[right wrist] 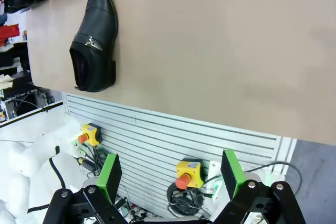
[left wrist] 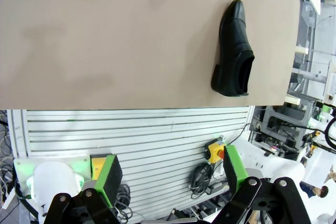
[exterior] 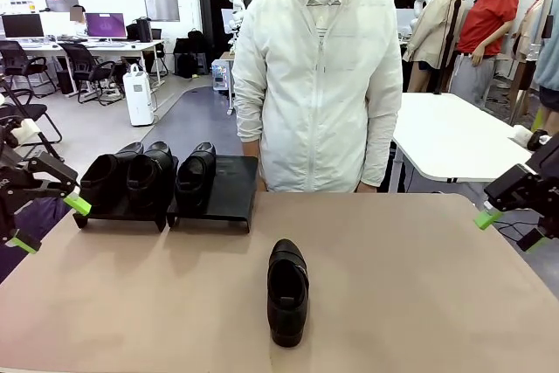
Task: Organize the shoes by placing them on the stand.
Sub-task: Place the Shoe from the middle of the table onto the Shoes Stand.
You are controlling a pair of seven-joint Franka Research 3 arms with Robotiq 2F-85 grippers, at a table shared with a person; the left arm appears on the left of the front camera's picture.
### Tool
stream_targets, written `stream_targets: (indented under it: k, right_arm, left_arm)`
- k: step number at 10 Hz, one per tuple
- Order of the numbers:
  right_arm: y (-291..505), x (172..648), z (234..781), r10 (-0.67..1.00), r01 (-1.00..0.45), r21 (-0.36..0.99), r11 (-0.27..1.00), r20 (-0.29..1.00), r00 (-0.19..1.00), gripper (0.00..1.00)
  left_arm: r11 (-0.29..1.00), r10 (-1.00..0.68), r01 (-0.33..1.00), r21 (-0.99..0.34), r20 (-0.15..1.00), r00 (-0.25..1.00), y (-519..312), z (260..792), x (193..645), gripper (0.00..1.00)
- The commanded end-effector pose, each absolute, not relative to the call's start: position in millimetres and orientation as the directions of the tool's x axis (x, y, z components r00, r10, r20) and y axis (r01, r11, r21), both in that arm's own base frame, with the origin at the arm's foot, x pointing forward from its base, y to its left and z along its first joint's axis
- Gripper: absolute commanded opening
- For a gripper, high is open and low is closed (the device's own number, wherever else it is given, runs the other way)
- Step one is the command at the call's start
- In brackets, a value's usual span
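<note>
We see the left gripper [exterior: 51, 222] with its black fingers and green pads hanging at the left edge of the light brown table [exterior: 419, 286], its jaws spread wide and holding nothing. The right gripper [exterior: 511, 229] hangs at the right edge of the same table, also spread wide and empty. Both are well apart from the single black glossy leather slip-on shoe [exterior: 287, 291], which lies alone on the table, near the robot's edge, with its toe pointing away from the robot. In the right wrist view we notice a small metal buckle on its strap. Behind this shoe, at the far side of the table, stand the two low matte-black platforms: the left platform [exterior: 118, 213] carries two black shoes [exterior: 127, 176] side by side, and the right platform [exterior: 229, 189] carries one black shoe [exterior: 196, 176] on its left half. A person in a white zipped jacket [exterior: 319, 76] stands just behind the platforms.
</note>
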State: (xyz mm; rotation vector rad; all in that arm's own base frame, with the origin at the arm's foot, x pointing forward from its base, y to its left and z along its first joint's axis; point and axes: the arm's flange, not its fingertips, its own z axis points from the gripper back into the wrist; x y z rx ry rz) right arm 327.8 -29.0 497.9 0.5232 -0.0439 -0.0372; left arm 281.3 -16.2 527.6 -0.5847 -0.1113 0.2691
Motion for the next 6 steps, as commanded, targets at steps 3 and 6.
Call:
stream_targets:
  k: [3, 6]
  right_arm:
    - [-31.8, 328.0, 500.7, -0.029, 0.003, 0.524, 0.852, 0.040, 0.999, 1.00]
    - [-31.8, 328.0, 500.7, -0.029, 0.003, 0.524, 0.852, 0.040, 0.999, 1.00]
  left_arm:
    - [0.958, 0.121, -0.103, -0.269, 0.051, 0.991, -202.3, 534.7, 288.7, 1.00]
    - [0.997, -0.055, 0.056, -0.046, 0.027, 0.998, -361.5, 475.1, 300.7, 1.00]
